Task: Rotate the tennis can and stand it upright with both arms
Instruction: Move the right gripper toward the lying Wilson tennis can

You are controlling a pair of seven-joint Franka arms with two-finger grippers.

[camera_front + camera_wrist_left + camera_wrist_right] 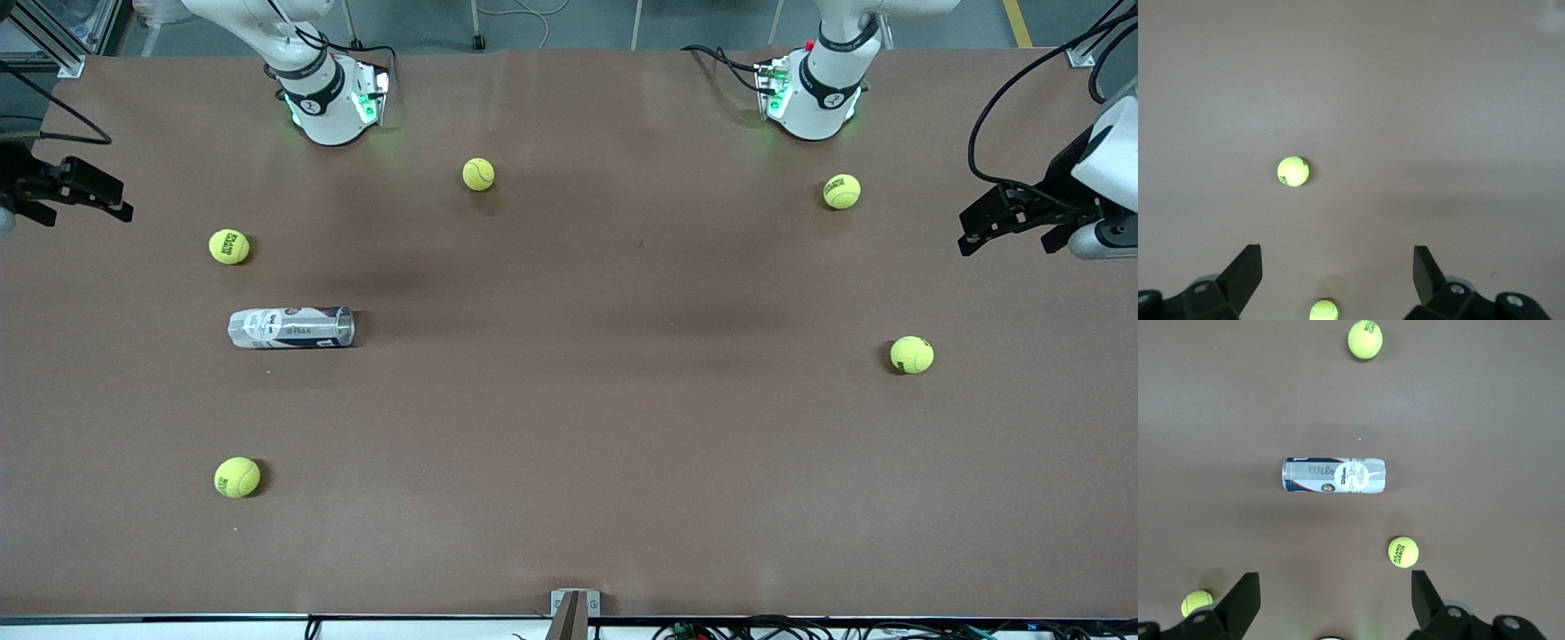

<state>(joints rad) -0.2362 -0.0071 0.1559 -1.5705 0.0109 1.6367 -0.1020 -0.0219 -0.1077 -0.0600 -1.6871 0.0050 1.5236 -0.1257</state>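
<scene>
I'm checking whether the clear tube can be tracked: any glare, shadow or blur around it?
Front view: the clear plastic tennis can lies sharp, a thin shadow along its edge and broad soft shadows on the brown table. Right wrist view: can crisp, label readable, no harsh glare. Left wrist view: can absent, yellow tennis ball overexposed.

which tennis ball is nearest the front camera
The tennis ball toward the right arm's end of the table, nearer the camera than the lying tennis can. The other four balls all sit farther back.
</scene>
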